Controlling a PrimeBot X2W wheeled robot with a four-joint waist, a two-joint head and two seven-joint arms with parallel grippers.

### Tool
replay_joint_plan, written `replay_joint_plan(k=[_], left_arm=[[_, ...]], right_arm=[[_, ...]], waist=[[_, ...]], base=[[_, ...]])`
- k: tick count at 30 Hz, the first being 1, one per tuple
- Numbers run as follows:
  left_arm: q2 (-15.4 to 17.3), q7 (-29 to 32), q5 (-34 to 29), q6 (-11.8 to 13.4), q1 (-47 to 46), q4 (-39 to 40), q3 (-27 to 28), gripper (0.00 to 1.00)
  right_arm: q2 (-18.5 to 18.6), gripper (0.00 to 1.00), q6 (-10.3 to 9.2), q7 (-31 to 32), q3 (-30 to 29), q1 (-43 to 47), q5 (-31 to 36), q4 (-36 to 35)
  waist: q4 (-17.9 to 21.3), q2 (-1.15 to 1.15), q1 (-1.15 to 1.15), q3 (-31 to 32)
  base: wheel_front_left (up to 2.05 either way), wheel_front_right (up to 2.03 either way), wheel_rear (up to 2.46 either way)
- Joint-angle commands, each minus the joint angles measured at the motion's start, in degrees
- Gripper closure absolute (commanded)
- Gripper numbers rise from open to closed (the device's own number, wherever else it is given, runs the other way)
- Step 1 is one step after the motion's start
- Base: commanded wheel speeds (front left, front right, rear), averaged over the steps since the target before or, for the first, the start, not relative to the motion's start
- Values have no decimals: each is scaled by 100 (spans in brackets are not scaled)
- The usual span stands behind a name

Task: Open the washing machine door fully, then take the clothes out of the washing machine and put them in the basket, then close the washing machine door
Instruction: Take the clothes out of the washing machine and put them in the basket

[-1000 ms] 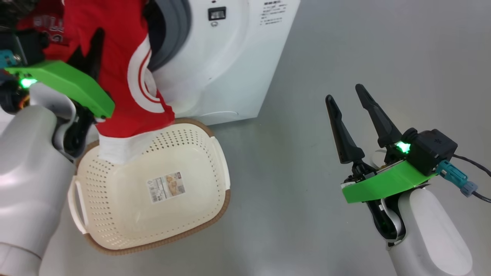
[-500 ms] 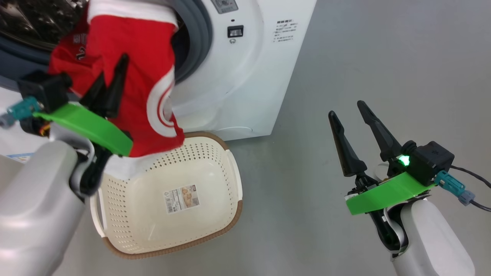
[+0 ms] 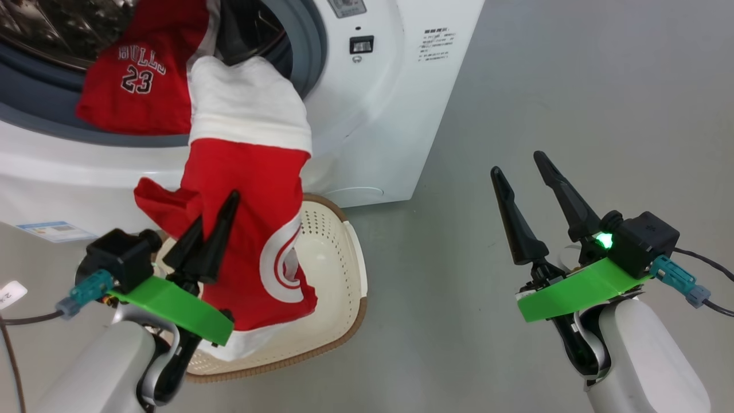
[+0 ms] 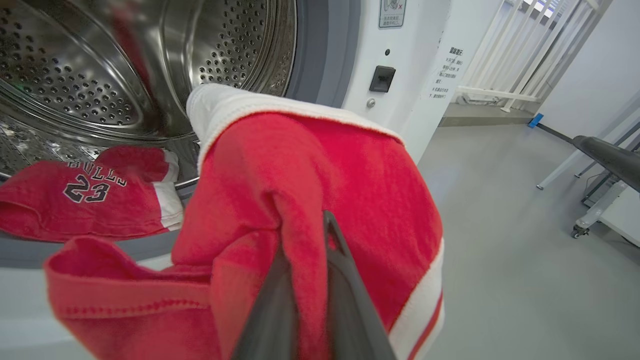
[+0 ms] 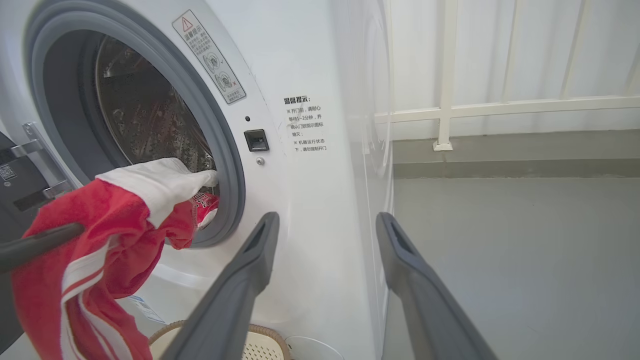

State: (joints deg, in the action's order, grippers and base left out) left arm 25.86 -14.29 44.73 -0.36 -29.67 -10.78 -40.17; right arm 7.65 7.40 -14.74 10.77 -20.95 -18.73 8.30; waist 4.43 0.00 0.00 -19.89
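Drawn back from the drum mouth since the earlier frame, the left jaws were shut on a fold of the red white-striped shorts [image 3: 246,189]. Plain grey floor [image 3: 545,86] carried the white washing machine [image 3: 390,115], with the cream basket [image 3: 335,252] just in front of it. A white railing [image 5: 500,105] ran along the wall behind. The shorts hung over the basket, white waistband up at the grey seal [image 3: 312,51]. The red "BULLS 23" jersey [image 3: 135,86] lay on the drum lip. The right jaws stood wide open, holding nothing, well apart from the basket.
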Motion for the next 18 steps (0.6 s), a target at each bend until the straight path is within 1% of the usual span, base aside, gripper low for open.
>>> replay_joint_plan(k=[1,6,9,12,16,18], left_arm=[[142,-70,-65,-54,-33,18,285,100],[-141,-70,-385,-405,-81,-631,631,100],[-309,-70,-676,-565,-125,-1008,828,100],[-458,-70,-988,-657,-138,-1321,1003,100],[-612,-71,-1336,-704,-90,-1630,1205,100],[-673,-71,-1372,-709,-66,-1773,1184,100]], right_arm=[[4,0,9,-26,157,15,-111,-151],[-8,0,9,-26,183,-43,-86,-176],[-14,0,9,-26,168,-66,-61,-197],[-25,0,9,-26,157,-101,-37,-226],[-35,0,9,-26,131,-158,-4,-274],[-43,0,9,-26,127,-174,16,-292]], waist=[[19,0,0,-36],[115,0,0,-193],[173,0,0,-309],[246,0,0,-428],[338,0,0,-584],[376,0,0,-658]], base=[[0,0,0],[0,0,0],[0,0,0],[0,0,0],[0,0,0],[0,0,0]])
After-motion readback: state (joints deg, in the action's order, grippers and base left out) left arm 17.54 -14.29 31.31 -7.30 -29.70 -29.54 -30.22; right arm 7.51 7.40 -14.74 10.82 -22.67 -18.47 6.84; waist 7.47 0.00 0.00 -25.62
